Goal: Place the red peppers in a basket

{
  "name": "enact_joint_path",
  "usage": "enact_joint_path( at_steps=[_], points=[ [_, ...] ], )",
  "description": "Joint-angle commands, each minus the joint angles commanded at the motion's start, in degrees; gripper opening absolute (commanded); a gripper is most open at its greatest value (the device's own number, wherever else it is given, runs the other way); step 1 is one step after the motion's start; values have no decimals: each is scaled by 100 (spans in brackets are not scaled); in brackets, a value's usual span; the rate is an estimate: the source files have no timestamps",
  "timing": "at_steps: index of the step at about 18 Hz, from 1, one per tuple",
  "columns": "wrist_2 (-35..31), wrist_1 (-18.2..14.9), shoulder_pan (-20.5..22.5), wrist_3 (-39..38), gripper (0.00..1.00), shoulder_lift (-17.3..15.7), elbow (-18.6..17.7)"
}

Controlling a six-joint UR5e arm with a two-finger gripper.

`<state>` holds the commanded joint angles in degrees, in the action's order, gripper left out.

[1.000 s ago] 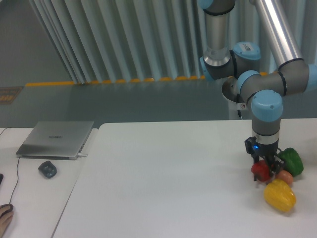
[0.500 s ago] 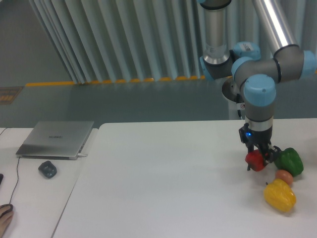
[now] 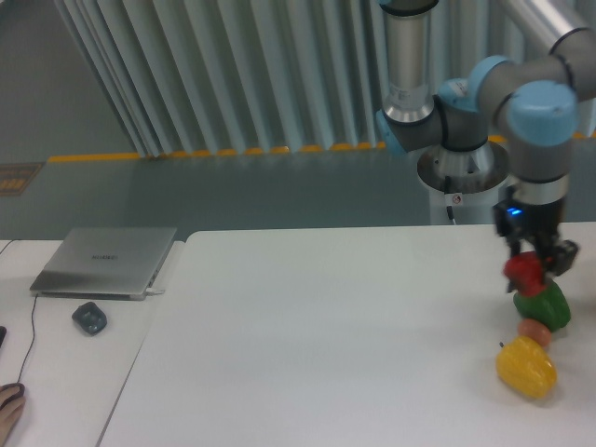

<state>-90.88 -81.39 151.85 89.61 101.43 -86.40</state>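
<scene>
We've got the small glossy red bell pepper (image 3: pixel 523 271) pinched in the two-finger gripper (image 3: pixel 529 272) and lifted off the white table (image 3: pixel 317 335), hanging above the green bell pepper (image 3: pixel 545 305). Below that sit the small orange-brown ball (image 3: pixel 535 331) and the yellow bell pepper (image 3: pixel 526 366). So the pick looks done, but we see no basket anywhere in view; by our reckoning the carry and drop remain.
</scene>
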Motion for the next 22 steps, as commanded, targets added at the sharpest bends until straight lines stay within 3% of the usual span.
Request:
enact_joint_path(
  at_steps=[3,7,10,12,14,17,19,22],
  points=[
    [9,52,606,897,17,26,17],
    [9,368,968,1523,17,333,141],
    [-35,466,1127,1831,19,334,36],
    [-35,579,1399,2435,19,308,-201],
    [-35,939,1566,2842,35,325,-377],
    [-35,993,1611,3035,69,334,-448],
    [-26,1002,1602,3027,100,325,-553],
    [-26,1037,1558,3044,100,325,-580]
  ],
)
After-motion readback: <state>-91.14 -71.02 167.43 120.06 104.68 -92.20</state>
